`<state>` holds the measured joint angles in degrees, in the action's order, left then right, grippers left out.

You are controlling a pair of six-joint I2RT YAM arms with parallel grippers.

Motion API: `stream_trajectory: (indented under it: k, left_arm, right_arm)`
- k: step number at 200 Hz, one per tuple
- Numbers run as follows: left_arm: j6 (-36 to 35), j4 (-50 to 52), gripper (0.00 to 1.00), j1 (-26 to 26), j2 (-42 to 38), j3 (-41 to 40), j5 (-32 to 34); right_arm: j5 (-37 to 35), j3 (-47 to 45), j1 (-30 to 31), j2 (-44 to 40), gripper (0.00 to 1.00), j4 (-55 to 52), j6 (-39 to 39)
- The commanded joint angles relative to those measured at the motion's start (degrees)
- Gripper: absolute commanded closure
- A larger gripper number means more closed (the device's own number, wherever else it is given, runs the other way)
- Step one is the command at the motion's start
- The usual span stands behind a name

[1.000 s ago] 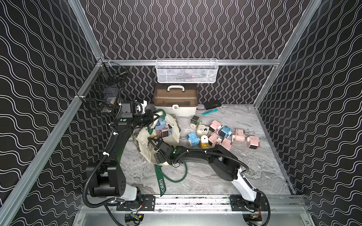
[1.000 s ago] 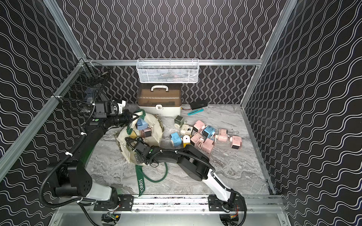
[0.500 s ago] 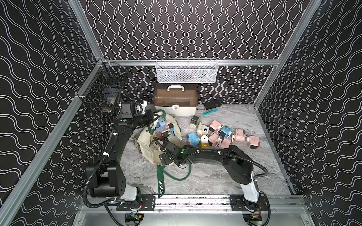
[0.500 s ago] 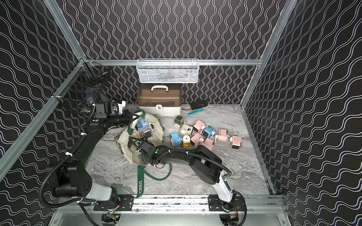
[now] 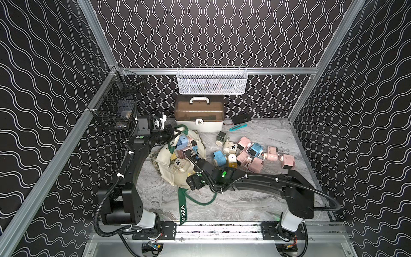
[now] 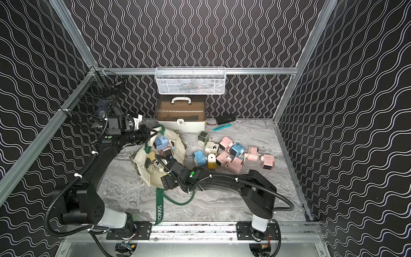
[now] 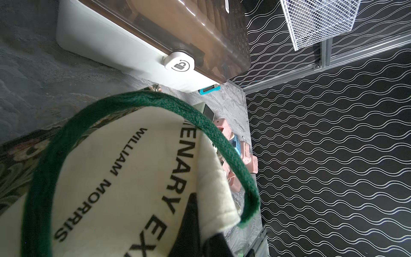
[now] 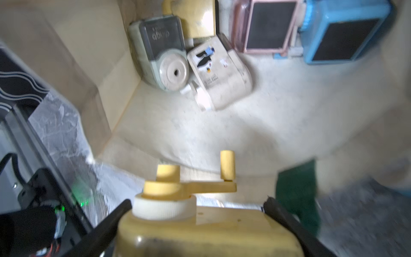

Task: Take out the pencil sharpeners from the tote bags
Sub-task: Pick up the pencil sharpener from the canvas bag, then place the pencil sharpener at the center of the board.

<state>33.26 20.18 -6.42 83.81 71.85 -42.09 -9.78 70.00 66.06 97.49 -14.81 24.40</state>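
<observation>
Your right claw (image 8: 198, 201) is clamped wide on a yellow boxy plastic pencil sharpener (image 8: 206, 235), at the 5 o'clock rim of the cream canvas tote bag (image 5: 163, 156). Deeper inside the bag lie a pale green sharpener (image 8: 160, 51), a cream sharpener (image 8: 220, 73), a pink sharpener (image 8: 266, 26) and a light blue sharpener (image 8: 347, 33). Your left claw (image 5: 173, 133) is pinched together on the bag's rim at 11 o'clock. At the bag's 3 o'clock, a heap of mostly pink sharpeners (image 5: 251, 155) rests on the grey marble table (image 5: 244, 200). At 12 o'clock stands a white-and-brown plastic case (image 5: 199, 115).
</observation>
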Motion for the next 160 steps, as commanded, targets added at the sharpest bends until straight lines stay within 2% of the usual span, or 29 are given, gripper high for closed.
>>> stream_trajectory:
  k: [1, 43, 71, 120, 160]
  left_arm:
    - [0.2, -2.6, 1.0, -0.19, -0.16, 0.13, -0.7]
    - [0.26, -2.38, 1.0, -0.28, -0.12, 0.17, -0.31]
    - [0.13, -2.17, 1.0, -0.41, -0.23, 0.12, -0.09]
    - [0.48, -2.52, 1.0, -0.36, -0.18, 0.0, -0.36]
    - [0.46, -2.43, 1.0, -0.37, -0.16, 0.06, -0.45]
  right_arm:
    - [-2.83, -2.65, 0.11, -7.5, 0.25, 1.24, 0.9]
    - [-13.42, -9.8, -0.65, -20.54, 0.24, -1.23, 0.91]
    - [-18.87, -13.76, -4.8, -27.82, 0.24, -3.65, 2.52]
    - [-23.41, -23.0, -18.23, -39.31, 0.24, -5.29, 9.25]
    - [-26.09, -27.9, -31.0, -42.38, 0.24, -7.55, 16.45]
